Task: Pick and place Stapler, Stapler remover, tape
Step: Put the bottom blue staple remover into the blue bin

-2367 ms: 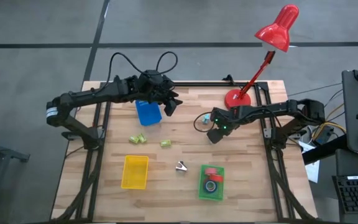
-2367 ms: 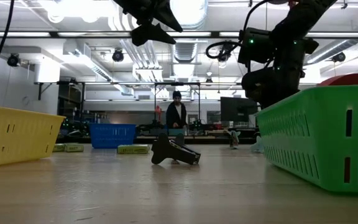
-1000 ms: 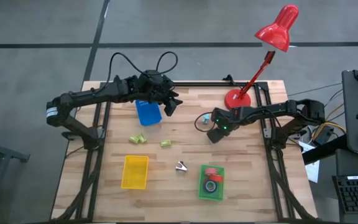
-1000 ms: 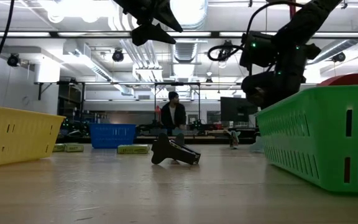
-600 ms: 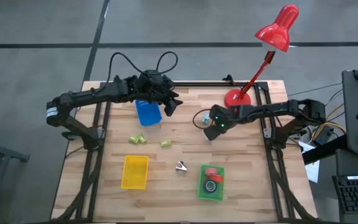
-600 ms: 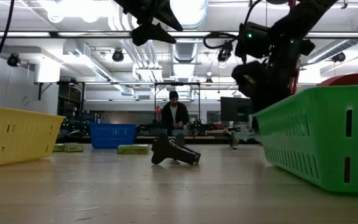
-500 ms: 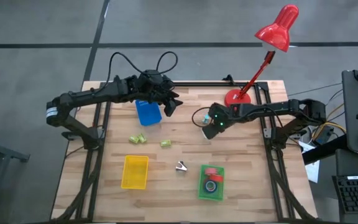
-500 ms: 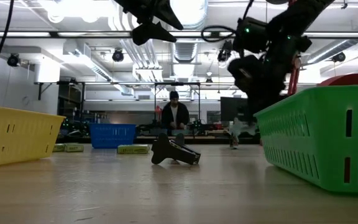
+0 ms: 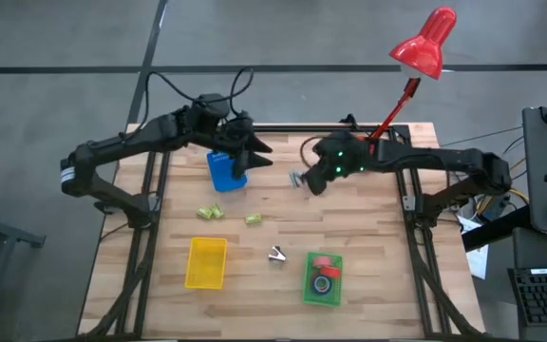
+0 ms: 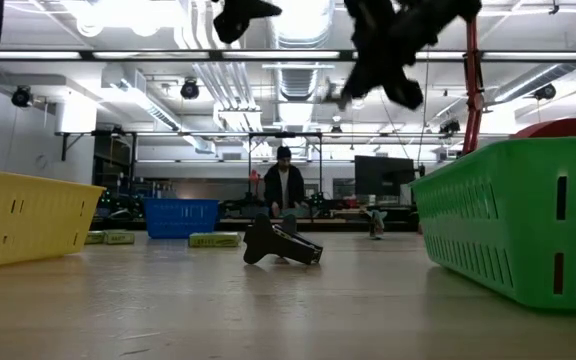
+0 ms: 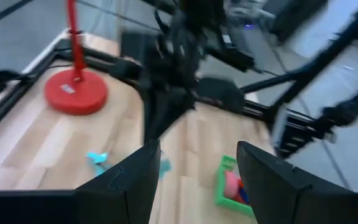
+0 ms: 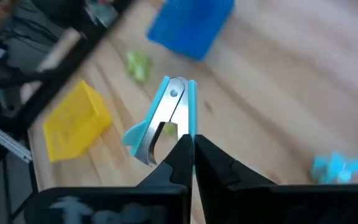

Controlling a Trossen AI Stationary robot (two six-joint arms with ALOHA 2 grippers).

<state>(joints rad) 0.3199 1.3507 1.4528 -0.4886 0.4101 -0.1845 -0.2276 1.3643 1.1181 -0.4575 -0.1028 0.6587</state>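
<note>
My right gripper (image 9: 309,180) is shut on a light-blue staple remover (image 12: 166,118) and holds it in the air between the blue tray (image 9: 224,172) and the red lamp base (image 9: 357,149). My left gripper (image 9: 247,158) is open and empty above the blue tray's right edge. A dark clawed tool (image 9: 275,254) lies on the table. Three small green objects (image 9: 209,213) (image 9: 254,219) lie below the blue tray. A red tape roll (image 9: 323,263) and a blue one (image 9: 323,283) lie in the green tray (image 9: 308,290). My right gripper pinches the staple remover between its two fingers at one blue handle's edge near the claw end (image 12: 188,129). The remover sticks out past the fingertips, its hinge end (image 12: 176,84) farthest from them. It is lifted clear of the table (image 10: 336,96).
A yellow tray (image 9: 207,262) stands at the front left. Another light-blue piece (image 12: 340,165) lies on the table near the lamp base. The lamp's stem (image 9: 397,104) leans over the far right corner. A person (image 10: 284,190) shows in the room beyond.
My right gripper has gone up and toward the table's far left, toward the blue tray, with the light-blue staple remover lifted clear of the table. My left gripper has shifted a little toward the table's left, still above the blue tray.
</note>
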